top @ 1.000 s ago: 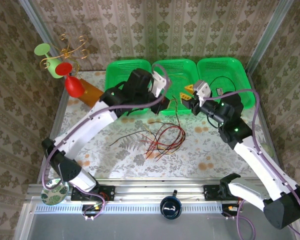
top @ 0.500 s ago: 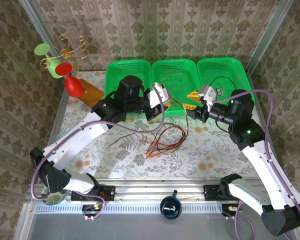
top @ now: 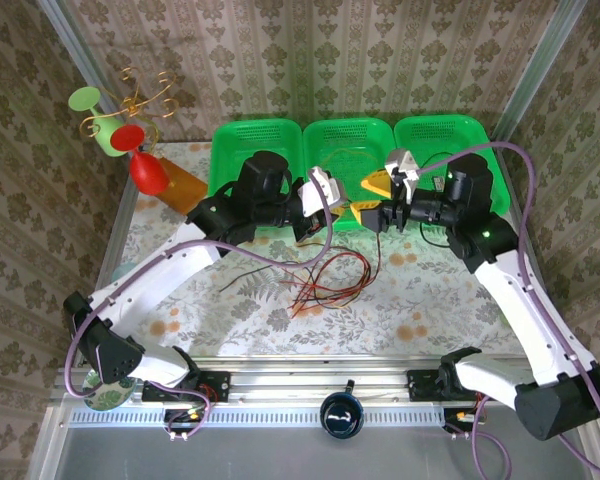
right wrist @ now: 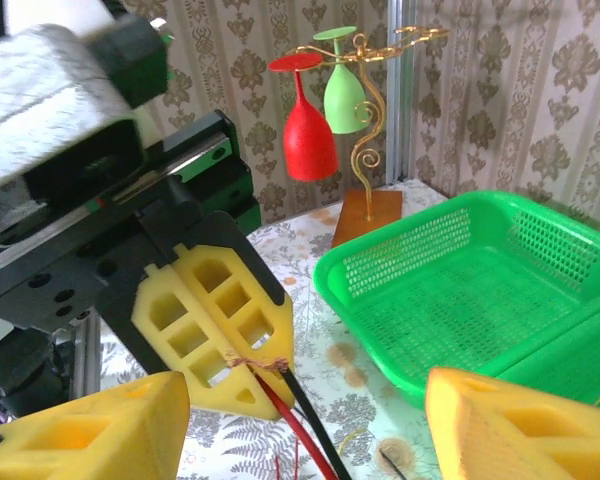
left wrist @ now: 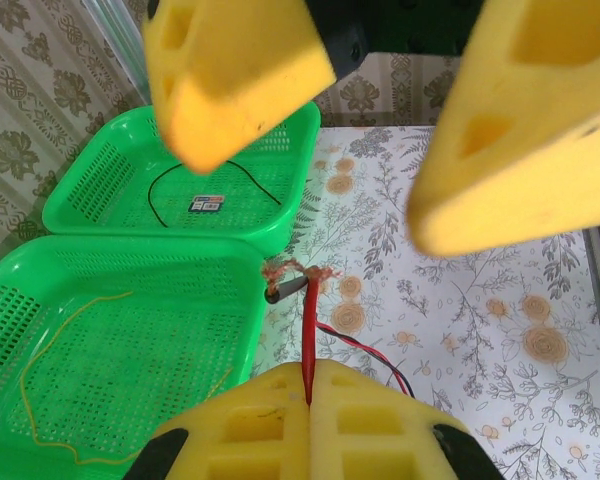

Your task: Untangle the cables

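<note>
The left gripper (left wrist: 308, 372) has its two yellow fingers pressed tight together, and they pinch a red cable (left wrist: 309, 330) right at their tips. The red cable comes straight out of the pinch and points away from those fingers, like a little stick. At its end it meets a short black cable (left wrist: 285, 291), and the two seem to be twisted together in a fuzzy copper knot (left wrist: 300, 270). Just past that knot is the right gripper (right wrist: 305, 410). Its fingers are spread wide with nothing between them. One finger is off to each side of the line the red cable makes, and the knot is in front of the gap, not yet inside it. So the right gripper is the free one and the one facing the knot. I think it needs to come straight along the cable's line until the knot is between its fingers. Below the left fingers, the other cables (top: 330, 280) lie in a loose pile on the table. Beside the left fingers is a green basket (left wrist: 180, 300) with a yellow cable (left wrist: 40, 400) in it. Farther off is another basket (left wrist: 100, 190) with a thin black cable (left wrist: 210, 172).
</note>
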